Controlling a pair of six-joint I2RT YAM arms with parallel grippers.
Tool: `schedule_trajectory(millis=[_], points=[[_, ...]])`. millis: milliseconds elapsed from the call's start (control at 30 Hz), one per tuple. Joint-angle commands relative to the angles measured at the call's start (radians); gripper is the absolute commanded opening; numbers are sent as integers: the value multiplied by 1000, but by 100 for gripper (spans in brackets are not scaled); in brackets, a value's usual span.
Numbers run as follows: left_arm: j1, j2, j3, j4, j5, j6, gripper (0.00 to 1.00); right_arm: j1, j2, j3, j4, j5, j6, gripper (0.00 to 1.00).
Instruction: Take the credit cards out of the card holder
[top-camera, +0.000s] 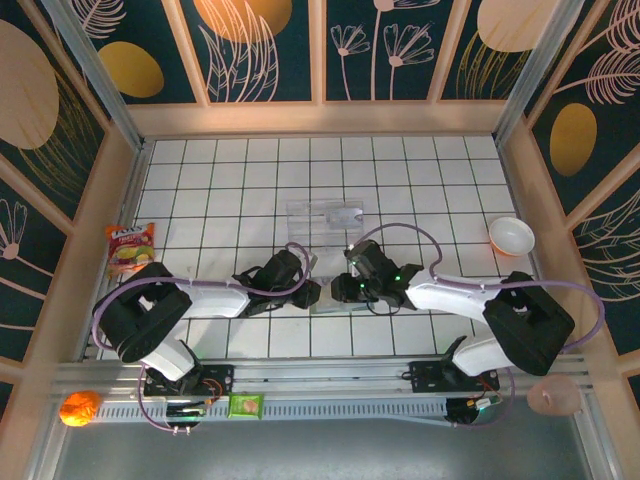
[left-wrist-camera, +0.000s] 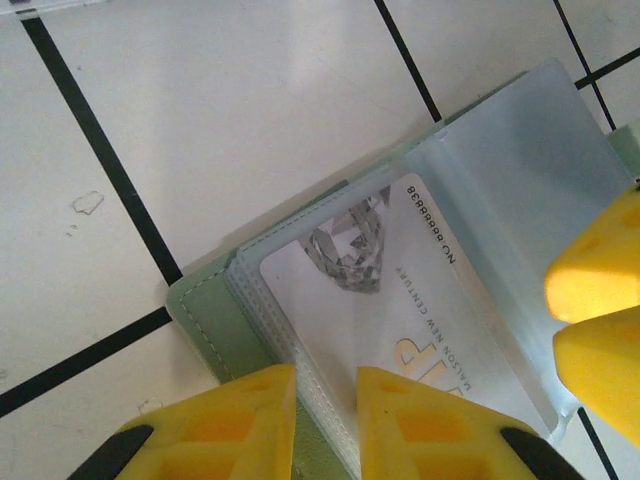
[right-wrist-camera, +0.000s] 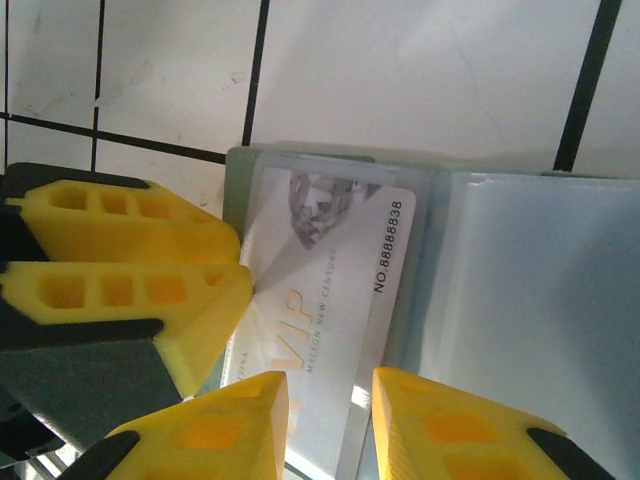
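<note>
**Two arms meet over an open card holder (left-wrist-camera: 205, 320) on a white tiled table (top-camera: 400, 170)**

Seen from above, both arms reach toward the middle of the frame, and their tips almost touch over the card holder, which lies open and flat on the tiles. Just above it in the frame, apart from the holder, is a see-through plastic piece on the table. A snack packet (top-camera: 130, 248) sits at the left edge of the tiles and a white bowl (top-camera: 511, 236) at the right.

In the left wrist view, the holder's grey-green cover runs from the middle left toward the bottom, with clear sleeves on top. A white card (right-wrist-camera: 330, 270) is tucked inside one sleeve. It shows a diamond picture, gold "VIP" lettering and a printed number.

The left gripper (left-wrist-camera: 327, 420) has its yellow fingers at the bottom of that view, a narrow gap apart, with the holder's sleeve edge between them. In the right wrist view these fingers come in from the left, tips nearly together, still open over the holder's left edge.

The right gripper (right-wrist-camera: 330, 430) has its fingers at the bottom of its own view, slightly apart. The white card and its sleeve lie in the gap. I cannot tell whether the fingers actually grip them.
</note>
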Motion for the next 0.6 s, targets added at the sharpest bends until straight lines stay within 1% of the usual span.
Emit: schedule_trajectory(millis=[0, 133, 333, 467, 567], points=[[4, 11, -6, -40, -27, -7, 22, -7, 18, -25, 63, -49, 6, 29], [4, -16, -17, -35, -11, -23, 23, -6, 6, -40, 100, -63, 18, 29], [3, -126, -33, -27, -23, -35, 29, -5, -24, -32, 87, -52, 25, 29], [1, -76, -6, 6, 3, -35, 30, -3, 6, -23, 99, -55, 30, 29], [1, -38, 0, 22, -15, -28, 31, -1, 29, -26, 113, -53, 35, 29]])
